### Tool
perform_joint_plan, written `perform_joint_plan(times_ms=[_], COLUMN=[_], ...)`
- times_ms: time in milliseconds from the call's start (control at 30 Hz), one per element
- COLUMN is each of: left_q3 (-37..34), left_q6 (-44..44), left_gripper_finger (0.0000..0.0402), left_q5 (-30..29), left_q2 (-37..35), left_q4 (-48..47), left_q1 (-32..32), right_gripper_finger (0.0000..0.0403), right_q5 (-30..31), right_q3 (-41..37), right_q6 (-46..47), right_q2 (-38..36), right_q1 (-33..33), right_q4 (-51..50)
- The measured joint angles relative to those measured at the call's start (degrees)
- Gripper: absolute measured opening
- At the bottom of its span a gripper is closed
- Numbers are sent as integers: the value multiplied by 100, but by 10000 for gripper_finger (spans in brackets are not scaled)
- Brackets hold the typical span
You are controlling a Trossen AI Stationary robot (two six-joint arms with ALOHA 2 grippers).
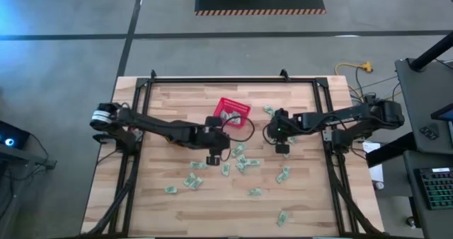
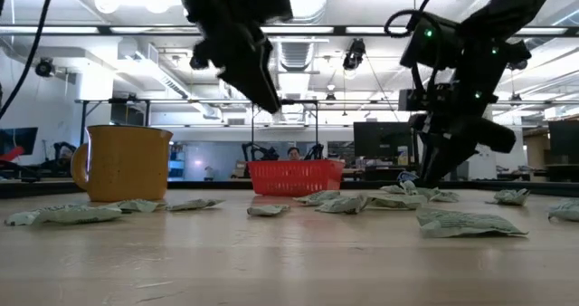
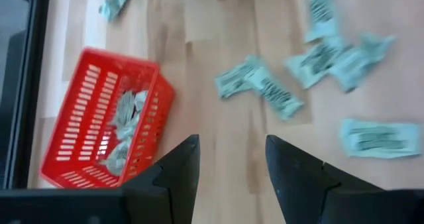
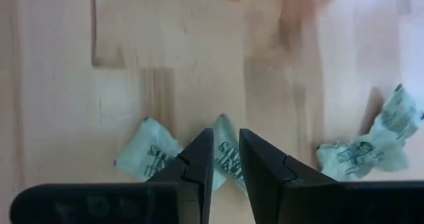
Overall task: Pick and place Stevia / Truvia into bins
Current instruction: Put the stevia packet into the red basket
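Observation:
The red latticed basket (image 1: pixel 232 113) (image 3: pixel 99 128) (image 2: pixel 294 176) stands on the table's far middle with a few green-white sachets (image 3: pixel 126 121) inside. Many more sachets (image 1: pixel 241 160) (image 3: pixel 265 91) (image 2: pixel 461 221) lie flat, scattered over the wood. My left gripper (image 1: pixel 215 151) (image 3: pixel 232 164) hangs open and empty above the table, just near of the basket; in the low view its tip (image 2: pixel 274 111) is well above the boards. My right gripper (image 1: pixel 281 141) (image 2: pixel 432 175) (image 4: pixel 225 161) is down at the table, right of the basket, part open around one sachet; a second sachet (image 4: pixel 149 154) lies right beside it. My right gripper has one sachet (image 4: pixel 227 144) between its two part-open fingers (image 4: pixel 199 161), not yet pinched, coming from above and pointing down. Only the sachet's upper end shows between the fingers; the rest is hidden by them. Whether it still lies on the wood, I cannot tell.
A black frame (image 1: pixel 233 80) runs along the table's far edge and sides. A yellow mug (image 2: pixel 122 161) shows at the left of the low view. More sachets (image 4: pixel 371 144) lie close to my right gripper. Bare wood (image 1: pixel 141 196) spreads along the near-left part of the table.

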Motion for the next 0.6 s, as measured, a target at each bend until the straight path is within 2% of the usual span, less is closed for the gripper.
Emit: perform_joint_plan(times_ms=[333,600], left_q3=[-16,-22], left_q6=[-354,-351], left_gripper_finger=[156,156], left_q5=[-18,-38], left_q2=[-509,-539], left_q4=[-20,-15], left_q1=[-602,-894], right_gripper_finger=[61,12], right_q5=[-18,-160], right_q3=[0,19], right_q6=[-138,-368], right_q2=[395,420], right_q1=[-196,-215], right_q4=[78,71])
